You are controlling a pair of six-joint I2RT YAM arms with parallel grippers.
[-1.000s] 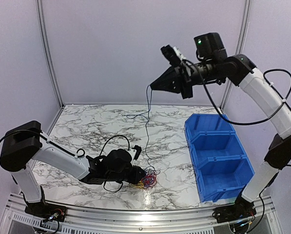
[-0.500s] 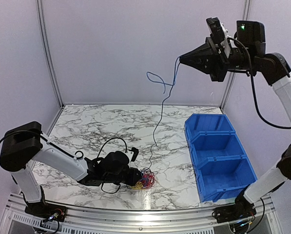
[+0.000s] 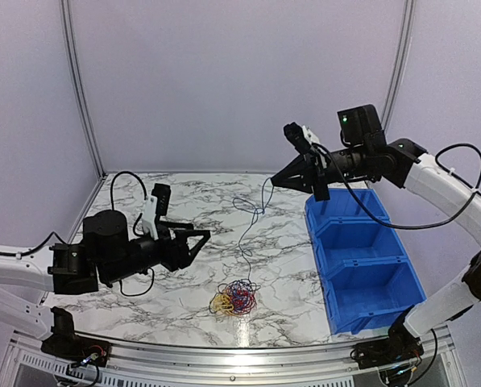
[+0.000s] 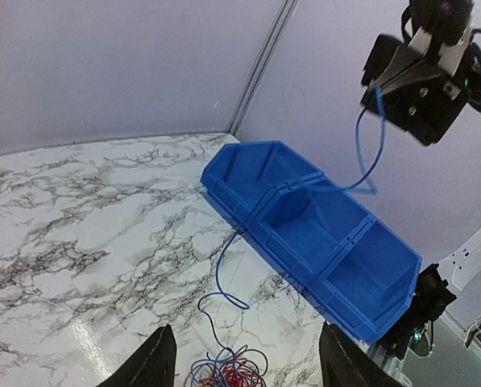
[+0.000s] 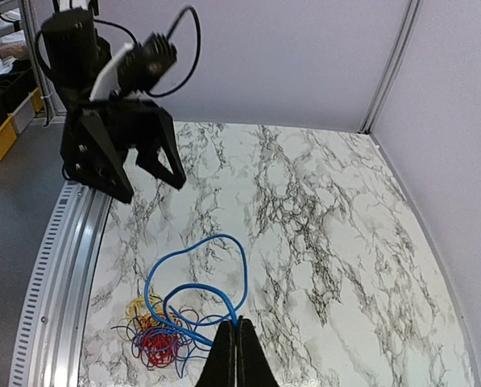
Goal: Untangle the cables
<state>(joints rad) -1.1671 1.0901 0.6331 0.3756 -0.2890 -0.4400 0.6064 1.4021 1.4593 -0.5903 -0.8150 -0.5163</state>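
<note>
- Cables (image 3: 234, 298) lie in a small loose heap of yellow, red, blue-purple and dark strands on the marble-patterned bench (image 3: 143, 201), close to its near edge and about midway between the two arms.
- Left hand (image 3: 198, 246) hangs above the bench, to the left of the heap and a little farther back. Its fingers are spread wide with nothing between them, and it is clear of the wires.
- Blue bin (image 3: 357, 224) with three compartments sits on the right side of the bench, running from near to far. None of the heap is in it.
- One blue cable (image 5: 216, 237) rises out of the heap, bends into a loop over the middle of the bench and climbs to the right arm.
- Right hand (image 3: 274, 183) is held high over the far part of the bench, beside the bin's far end. Its fingers are pressed together, pinching the upper end of that blue cable.
</note>
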